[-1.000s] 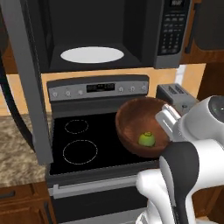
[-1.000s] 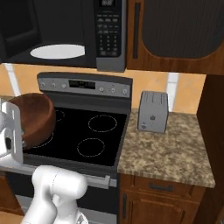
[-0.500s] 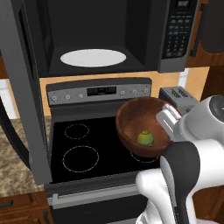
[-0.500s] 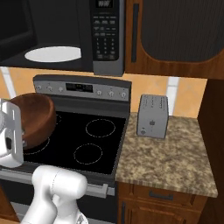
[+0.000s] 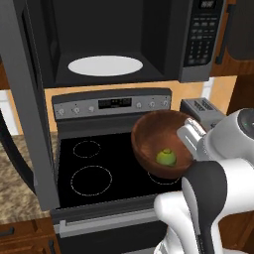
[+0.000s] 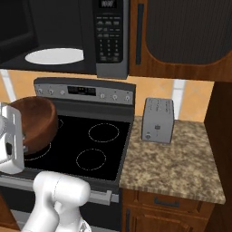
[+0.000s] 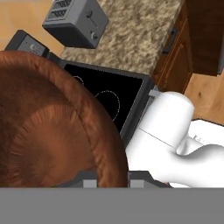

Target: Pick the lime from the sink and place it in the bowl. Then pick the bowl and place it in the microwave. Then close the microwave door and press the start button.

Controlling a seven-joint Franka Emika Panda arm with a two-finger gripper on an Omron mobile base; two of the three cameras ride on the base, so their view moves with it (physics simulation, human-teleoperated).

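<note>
My gripper [image 5: 191,135] is shut on the right rim of the reddish-brown wooden bowl [image 5: 151,136], holding it tilted above the stove's right side. The yellow-green lime [image 5: 166,158] lies inside the bowl. In the hand view the bowl's rim [image 7: 103,140] runs down between the fingertips of the gripper [image 7: 112,183]. Above the stove, the microwave [image 5: 198,64] stands open, its white turntable plate [image 5: 105,65] bare. The microwave door [image 5: 25,109] is swung out to the left. The keypad panel [image 6: 108,34] is on the microwave's right. The sink is out of view.
A black glass cooktop [image 5: 89,171] with a grey control panel [image 5: 111,104] lies under the bowl. A grey toaster [image 6: 157,120] stands on the granite counter [image 6: 176,163] to the right. Wooden cabinets [image 6: 181,31] flank the microwave.
The whole picture has shifted slightly, so the base has moved a little. The bowl with the lime stays in the gripper at the same place relative to the arm.
</note>
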